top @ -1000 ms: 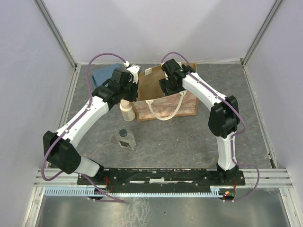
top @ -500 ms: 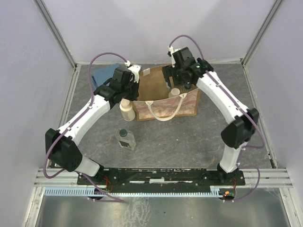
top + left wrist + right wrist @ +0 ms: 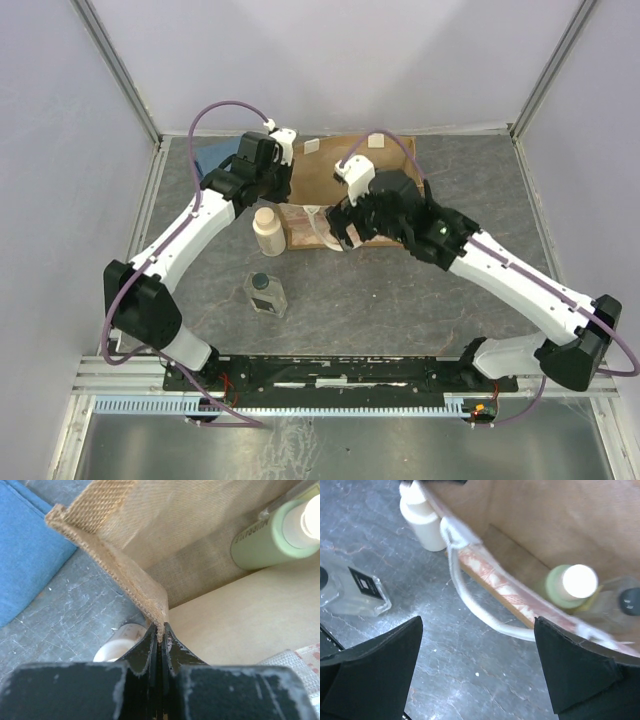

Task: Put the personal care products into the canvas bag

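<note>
The canvas bag (image 3: 333, 170) stands open at the back of the table. My left gripper (image 3: 160, 630) is shut on its left rim corner (image 3: 280, 180). Inside the canvas bag (image 3: 530, 515) stand a pale yellow-green round-topped jar (image 3: 570, 585) (image 3: 270, 535) and a clear dark-capped bottle (image 3: 622, 602). My right gripper (image 3: 478, 625) (image 3: 338, 226) is open and empty, hanging over the table in front of the bag, by the rope handle (image 3: 480, 610). A beige bottle with a cream cap (image 3: 267, 230) (image 3: 422, 522) stands outside the bag's left front corner. Another clear dark-capped bottle (image 3: 265, 293) (image 3: 352, 590) stands nearer the arms.
A folded blue cloth (image 3: 215, 158) (image 3: 25, 565) lies left of the bag, behind the left arm. Walls close the table at the back and both sides. A metal rail (image 3: 340, 370) runs along the near edge.
My right gripper has opened wide and drawn back from above the bag to its front side, leaving the jar inside. The left gripper has kept its hold on the rim.
</note>
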`<state>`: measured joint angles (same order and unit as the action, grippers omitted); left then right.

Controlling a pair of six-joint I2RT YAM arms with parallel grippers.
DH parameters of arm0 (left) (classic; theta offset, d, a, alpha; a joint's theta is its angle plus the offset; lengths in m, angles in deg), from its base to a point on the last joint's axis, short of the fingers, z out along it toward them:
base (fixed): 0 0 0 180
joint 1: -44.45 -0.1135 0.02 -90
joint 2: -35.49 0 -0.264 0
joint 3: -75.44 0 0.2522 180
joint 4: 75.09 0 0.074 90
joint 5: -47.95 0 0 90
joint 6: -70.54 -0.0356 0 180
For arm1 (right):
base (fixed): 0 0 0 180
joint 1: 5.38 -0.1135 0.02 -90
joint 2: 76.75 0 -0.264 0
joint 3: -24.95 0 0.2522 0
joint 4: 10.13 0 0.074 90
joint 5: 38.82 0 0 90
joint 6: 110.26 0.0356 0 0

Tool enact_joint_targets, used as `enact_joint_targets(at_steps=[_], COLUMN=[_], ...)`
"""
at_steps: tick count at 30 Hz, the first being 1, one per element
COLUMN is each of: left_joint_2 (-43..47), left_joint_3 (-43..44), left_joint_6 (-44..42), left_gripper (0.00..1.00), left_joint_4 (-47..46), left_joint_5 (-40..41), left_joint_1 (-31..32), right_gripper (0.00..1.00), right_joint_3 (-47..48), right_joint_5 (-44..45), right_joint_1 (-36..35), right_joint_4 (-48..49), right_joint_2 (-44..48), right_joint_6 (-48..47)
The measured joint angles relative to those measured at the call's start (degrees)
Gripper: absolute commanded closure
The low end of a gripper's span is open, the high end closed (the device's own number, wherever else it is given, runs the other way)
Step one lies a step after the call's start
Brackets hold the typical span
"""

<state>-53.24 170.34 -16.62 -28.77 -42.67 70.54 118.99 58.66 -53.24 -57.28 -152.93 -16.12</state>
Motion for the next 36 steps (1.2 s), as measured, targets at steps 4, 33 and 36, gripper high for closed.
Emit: enact_joint_targets(at_steps=[4,33,36], left_joint_2=[-0.6,-1.1,-1.1], left_joint_3=[0.5,1.0,1.0], left_joint_6=[-0.4,-0.4,-0.4], left_gripper=[0.97,0.97,0.97], left_joint_4=[0.0,-0.2,-0.2], left_joint_5=[-1.0,-5.8,-6.1], left_joint_1=[-1.8,-6.6,-6.8], right_gripper=[0.0,0.0,0.0], right_joint_3=[-11.2,-10.6,-9.2], right_joint_5=[-1.6,-14.1,-14.7], right_joint_1=[-2.1,-19.1,-19.1], right_joint_4=[8.0,25.6,25.6], right_joint_2=[2.7,-15.0,-17.4], right_joint_6=[-0.3,-4.3,-4.3])
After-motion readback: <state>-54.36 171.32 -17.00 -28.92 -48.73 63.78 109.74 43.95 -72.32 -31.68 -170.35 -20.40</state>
